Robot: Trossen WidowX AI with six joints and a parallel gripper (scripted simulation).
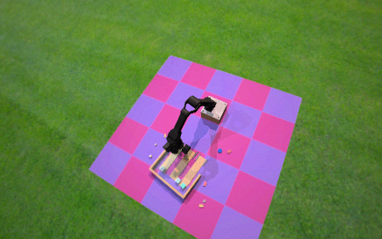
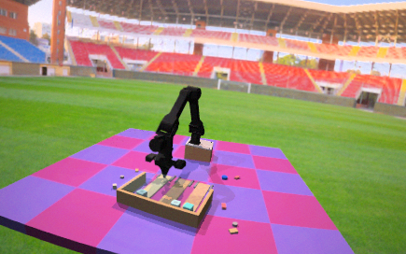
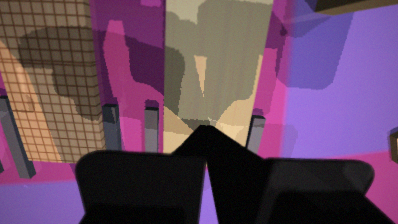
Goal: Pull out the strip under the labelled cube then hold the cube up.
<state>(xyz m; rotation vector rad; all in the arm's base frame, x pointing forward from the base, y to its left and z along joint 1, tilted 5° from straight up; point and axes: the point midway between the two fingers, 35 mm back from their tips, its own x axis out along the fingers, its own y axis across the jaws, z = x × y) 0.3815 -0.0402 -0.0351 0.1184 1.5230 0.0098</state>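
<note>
My gripper (image 2: pixel 165 175) (image 3: pixel 205 131) is shut and empty, with its tips over the near end of the plain pale strip (image 1: pixel 169 161) (image 2: pixel 156 187) (image 3: pixel 215 75); whether they touch it I cannot tell. A grid-patterned strip (image 1: pixel 182 167) (image 2: pixel 179 188) (image 3: pixel 50 35) lies beside it, and a third strip (image 1: pixel 196 169) (image 2: pixel 198 195) lies farther right in the top and exterior views. A teal cube (image 1: pixel 162 169) (image 2: pixel 142 192) is at the pale strip's far end. A pale cube (image 1: pixel 177 180) (image 2: pixel 175 203) and another teal cube (image 1: pixel 183 185) (image 2: pixel 189 206) are by the front wall. No label is readable.
A wooden tray (image 1: pixel 167 183) (image 2: pixel 160 210) walls in the strips, open towards the arm's base (image 2: pixel 198 152). Short grey rails (image 3: pixel 151 130) flank the strip ends. A blue piece (image 1: pixel 219 150) (image 2: pixel 225 177), a red piece (image 1: pixel 205 184) (image 2: pixel 223 205) and several other small pieces lie outside the tray.
</note>
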